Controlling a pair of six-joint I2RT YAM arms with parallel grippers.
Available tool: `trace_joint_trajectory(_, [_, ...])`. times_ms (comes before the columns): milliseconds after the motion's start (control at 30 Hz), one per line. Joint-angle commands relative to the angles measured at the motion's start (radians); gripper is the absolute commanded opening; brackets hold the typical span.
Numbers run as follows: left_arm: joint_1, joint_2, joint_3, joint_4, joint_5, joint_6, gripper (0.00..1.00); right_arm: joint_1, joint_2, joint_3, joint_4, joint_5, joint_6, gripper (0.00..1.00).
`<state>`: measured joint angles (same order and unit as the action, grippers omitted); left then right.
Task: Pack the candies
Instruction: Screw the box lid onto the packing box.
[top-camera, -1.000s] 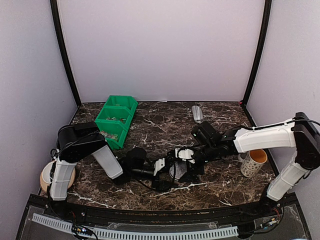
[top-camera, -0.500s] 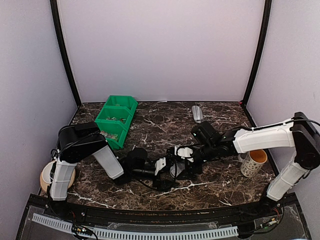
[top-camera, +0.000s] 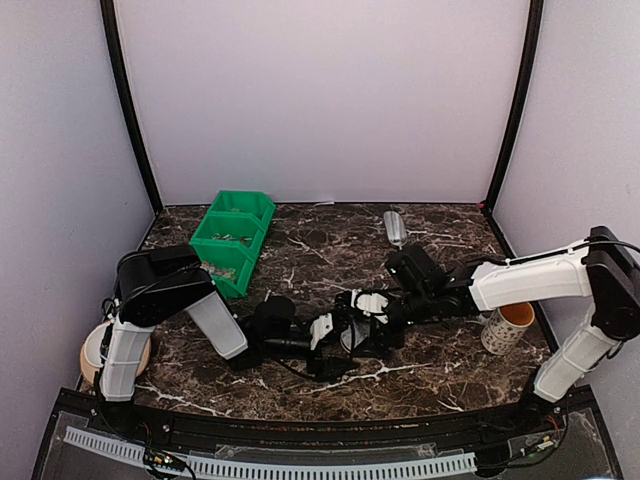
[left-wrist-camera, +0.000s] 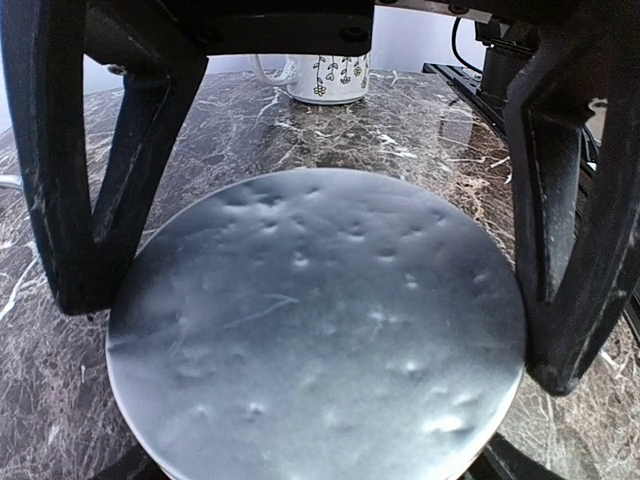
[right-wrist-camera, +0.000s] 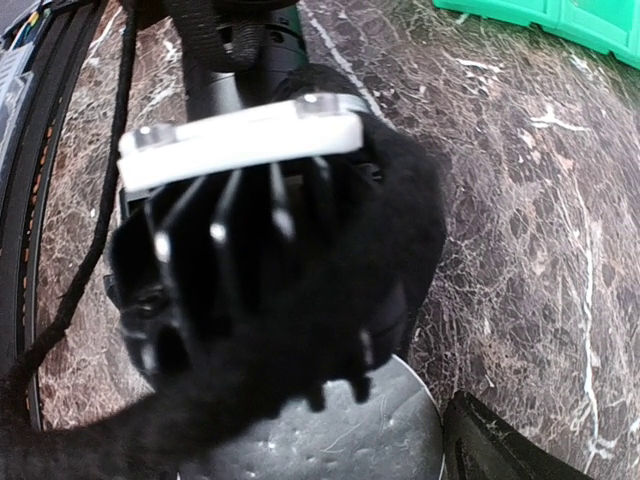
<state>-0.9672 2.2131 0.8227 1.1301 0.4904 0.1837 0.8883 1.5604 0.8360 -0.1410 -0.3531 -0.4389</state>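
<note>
Left claw wide astride tub lid; right claw crowds it, spread unclear; mug beyond.

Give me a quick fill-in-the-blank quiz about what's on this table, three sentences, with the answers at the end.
1. The bin at the back left is coloured ___.
2. The white mug stands on the robot's ___ side.
3. In the left wrist view, the round silvery lid lies between the left gripper's two ___.
Missing words: green; right; fingers.
</note>
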Motion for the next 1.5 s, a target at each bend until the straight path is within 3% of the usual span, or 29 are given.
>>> trace_joint_trajectory(0, [0.008, 0.085, -0.032, -0.202, -0.09, -0.001, 0.79, 0.002, -0.038, -0.043, 0.032, 0.042, 0.039, 0.92])
trace_joint_trajectory(667, [0.008, 0.088, -0.035, -0.199, -0.086, 0.004, 0.79, -0.053, -0.051, -0.037, 0.029, -0.011, 0.063, 0.94])
trace_joint_trajectory(1033, [0.007, 0.095, -0.011, -0.23, -0.193, -0.028, 0.78, -0.052, -0.031, -0.058, 0.077, -0.031, 0.121, 0.88])
trace_joint_trajectory(1467, [0.007, 0.096, 0.019, -0.282, -0.293, -0.066, 0.78, -0.007, -0.042, -0.121, 0.205, 0.136, 0.247, 0.85])
